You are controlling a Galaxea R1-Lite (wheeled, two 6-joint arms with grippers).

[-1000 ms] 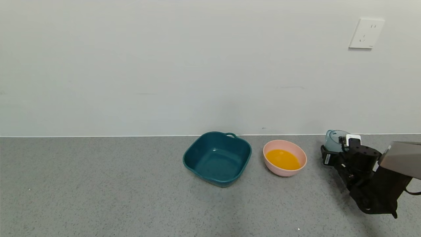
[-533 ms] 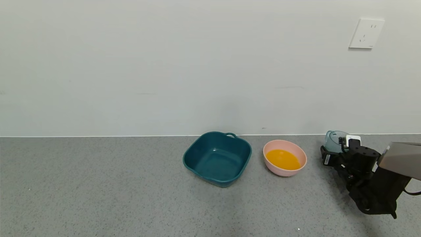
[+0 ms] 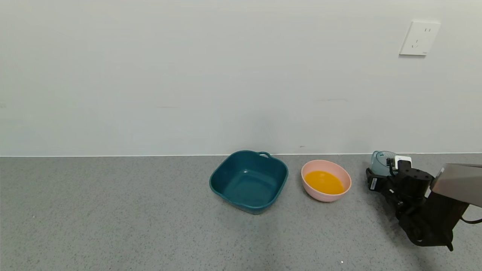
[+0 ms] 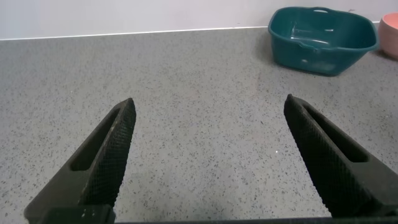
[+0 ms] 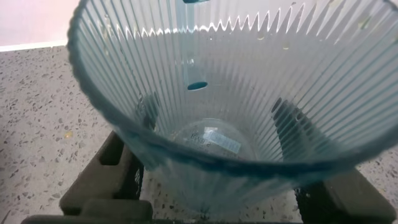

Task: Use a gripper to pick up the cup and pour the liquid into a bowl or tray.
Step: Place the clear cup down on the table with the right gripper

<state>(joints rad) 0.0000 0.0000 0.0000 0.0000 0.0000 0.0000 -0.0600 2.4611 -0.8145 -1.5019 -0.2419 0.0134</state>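
A grey speckled counter met a pale wall. Near its back right edge, the right end effector gripped the emptied cup, upright, mouth upward. The bowl of liquid lay just leftward. The left end effector gaped wide, holding nothing, well away.

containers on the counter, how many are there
3: the dark teal basin in the middle, the pink bowl holding orange liquid beside it, and the empty cup between the right gripper's fingers.
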